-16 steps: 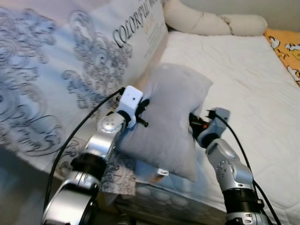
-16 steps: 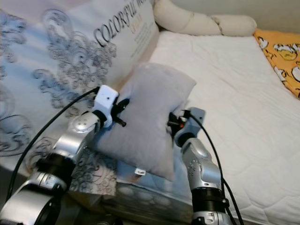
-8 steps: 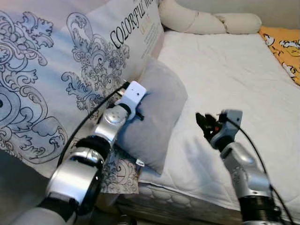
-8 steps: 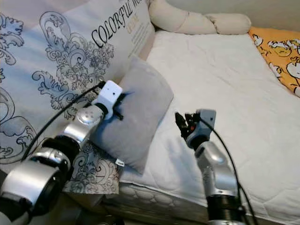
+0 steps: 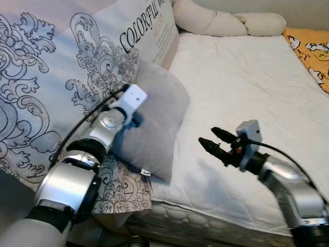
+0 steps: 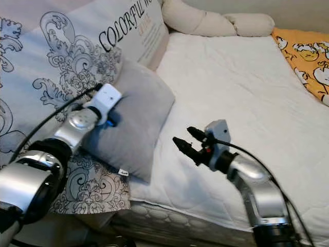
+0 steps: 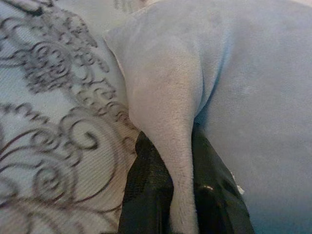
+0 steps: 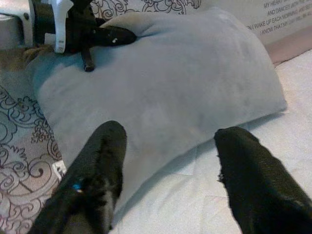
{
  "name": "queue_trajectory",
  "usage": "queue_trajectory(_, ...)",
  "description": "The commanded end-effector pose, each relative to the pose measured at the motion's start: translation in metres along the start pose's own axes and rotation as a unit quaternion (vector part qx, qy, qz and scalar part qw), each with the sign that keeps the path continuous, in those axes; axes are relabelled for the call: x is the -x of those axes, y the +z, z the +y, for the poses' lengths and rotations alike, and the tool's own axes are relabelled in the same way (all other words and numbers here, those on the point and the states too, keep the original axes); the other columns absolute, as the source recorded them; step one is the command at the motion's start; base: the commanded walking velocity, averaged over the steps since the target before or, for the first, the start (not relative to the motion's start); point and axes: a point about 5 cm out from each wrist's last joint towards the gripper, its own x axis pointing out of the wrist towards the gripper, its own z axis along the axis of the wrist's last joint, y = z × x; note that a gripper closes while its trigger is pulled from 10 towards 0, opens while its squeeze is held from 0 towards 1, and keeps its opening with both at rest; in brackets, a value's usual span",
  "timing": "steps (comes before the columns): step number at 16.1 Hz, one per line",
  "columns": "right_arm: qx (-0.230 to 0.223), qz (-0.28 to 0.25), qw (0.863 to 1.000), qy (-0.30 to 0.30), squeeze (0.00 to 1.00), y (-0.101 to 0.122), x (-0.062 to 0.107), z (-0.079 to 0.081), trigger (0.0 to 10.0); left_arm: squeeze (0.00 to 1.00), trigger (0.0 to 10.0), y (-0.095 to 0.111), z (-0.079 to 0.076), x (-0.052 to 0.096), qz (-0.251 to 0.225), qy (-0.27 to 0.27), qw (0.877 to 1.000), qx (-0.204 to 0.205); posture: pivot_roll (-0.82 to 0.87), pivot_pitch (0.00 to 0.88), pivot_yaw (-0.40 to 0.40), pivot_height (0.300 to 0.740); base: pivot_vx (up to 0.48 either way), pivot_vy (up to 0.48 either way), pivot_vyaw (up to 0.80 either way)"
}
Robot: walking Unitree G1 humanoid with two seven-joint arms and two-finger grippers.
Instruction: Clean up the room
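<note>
A grey pillow leans on the white mattress against a big patterned cushion. My left gripper is shut on a fold at the pillow's left edge; the fold runs between its two black fingers. From the right wrist view, those fingers lie across the pillow's upper corner. Hovering over the mattress a short way right of the pillow, my right gripper is open, points at it and holds nothing.
The patterned cushion bears the printed word "COLORFUL". A long cream bolster lies across the far end of the bed. An orange printed cloth covers the far right. The mattress's front edge is near me.
My right gripper let go of the grey pillow and drew back to the right. My left gripper carried the pillow left, against the patterned cushion.
</note>
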Motion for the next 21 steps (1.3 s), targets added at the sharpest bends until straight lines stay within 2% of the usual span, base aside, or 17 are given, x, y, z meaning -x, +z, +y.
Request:
queue_trajectory(1, 0.007, -0.004, 1.0, 0.023, 1.0, 0.007, -0.003, 0.003, 10.0, 0.0, 10.0, 0.003, 0.019, 0.001, 0.004, 0.047, 0.999, -0.003, -0.1, 0.0, 0.063, 0.74, 0.0, 0.0, 0.0)
queue_trajectory(3, 0.014, 0.005, 1.0, 0.023, 1.0, 0.005, -0.004, 0.002, 10.0, 0.0, 10.0, 0.003, 0.013, 0.001, -0.006, 0.032, 0.999, -0.02, -0.09, 0.0, 0.061, 0.74, 0.0, 0.0, 0.0)
queue_trajectory(4, 0.008, 0.007, 1.0, 0.024, 1.0, 0.003, -0.005, 0.002, 10.0, 0.0, 10.0, 0.003, 0.008, 0.0, -0.009, 0.012, 1.0, 0.014, -0.09, 0.0, 0.061, 0.74, 0.0, 0.0, 0.0)
queue_trajectory(5, 0.008, 0.007, 1.0, 0.024, 1.0, 0.003, -0.005, 0.002, 10.0, 0.0, 10.0, 0.003, 0.008, 0.0, -0.009, 0.012, 1.0, 0.014, -0.09, 0.0, 0.061, 0.74, 0.0, 0.0, 0.0)
queue_trajectory(6, -0.002, -0.013, 1.0, 0.009, 1.0, 0.004, -0.005, 0.002, 10.0, 1.0, 10.0, 0.006, 0.009, 0.001, -0.027, -0.005, 0.998, 0.053, -0.09, 0.0, 0.064, 0.74, 0.0, 0.0, 0.0)
queue_trajectory(9, -0.009, -0.042, 0.999, 0.009, 1.0, 0.007, -0.003, 0.006, 10.0, 1.0, 10.0, 0.015, 0.01, 0.003, -0.081, -0.028, 0.993, 0.08, -0.1, 0.0, 0.076, 0.74, 0.0, 0.0, 0.0)
queue_trajectory(10, -0.009, -0.045, 0.999, 0.007, 1.0, 0.008, -0.003, 0.007, 10.0, 1.0, 10.0, 0.015, 0.01, 0.003, -0.087, -0.03, 0.992, 0.085, -0.1, 0.0, 0.077, 0.74, 0.0, 0.0, 0.0)
queue_trajectory(11, -0.008, -0.051, 0.999, -0.002, 1.0, 0.008, -0.002, 0.008, 10.0, 1.0, 10.0, 0.016, 0.011, 0.005, -0.105, -0.034, 0.987, 0.119, -0.1, 0.0, 0.079, 0.74, 0.0, 0.0, 0.0)
queue_trajectory(12, -0.008, -0.051, 0.999, -0.002, 1.0, 0.008, -0.002, 0.008, 10.0, 1.0, 10.0, 0.016, 0.011, 0.005, -0.105, -0.034, 0.987, 0.119, -0.1, 0.0, 0.079, 0.74, 0.0, 0.0, 0.0)
queue_trajectory(13, -0.01, -0.06, 0.998, -0.032, 1.0, 0.007, 0.002, 0.009, 10.0, 1.0, 10.0, 0.019, 0.011, 0.014, -0.158, -0.039, 0.966, 0.202, -0.09, 0.0, 0.071, 0.74, 0.0, 0.0, 0.0)
queue_trajectory(15, -0.015, -0.066, 0.994, -0.086, 1.0, 0.005, 0.004, 0.005, 10.0, 1.0, 10.0, 0.02, 0.008, 0.027, -0.19, -0.046, 0.953, 0.233, -0.09, 0.0, 0.066, 0.74, 0.0, 0.0, 0.0)
queue_trajectory(16, -0.037, -0.061, 0.98, -0.188, 1.0, -0.003, 0.008, -0.005, 10.0, 1.0, 10.0, 0.015, -0.002, 0.049, -0.196, -0.042, 0.946, 0.256, -0.08, 0.0, 0.045, 0.74, 0.0, 0.0, 0.0)
queue_trajectory(18, -0.062, -0.043, 0.957, -0.281, 1.0, -0.017, 0.016, -0.013, 10.0, 1.0, 10.0, -0.002, -0.011, 0.068, -0.172, -0.024, 0.948, 0.266, -0.08, 0.0, 0.029, 0.74, 0.0, -0.424, 0.0)
queue_trajectory(19, -0.062, -0.022, 0.944, -0.324, 1.0, -0.028, 0.021, -0.012, 10.0, 1.0, 10.0, -0.024, -0.012, 0.081, -0.138, 0.01, 0.953, 0.269, -0.08, 0.0, 0.016, 0.74, 0.0, -0.48, 0.0)
queue_trajectory(21, -0.049, -0.021, 0.939, -0.34, 1.0, -0.032, 0.022, -0.006, 10.0, 1.0, 10.0, -0.041, -0.01, 0.099, -0.099, 0.05, 0.955, 0.276, -0.08, 0.0, 0.01, 0.74, 0.0, -0.48, 0.0)
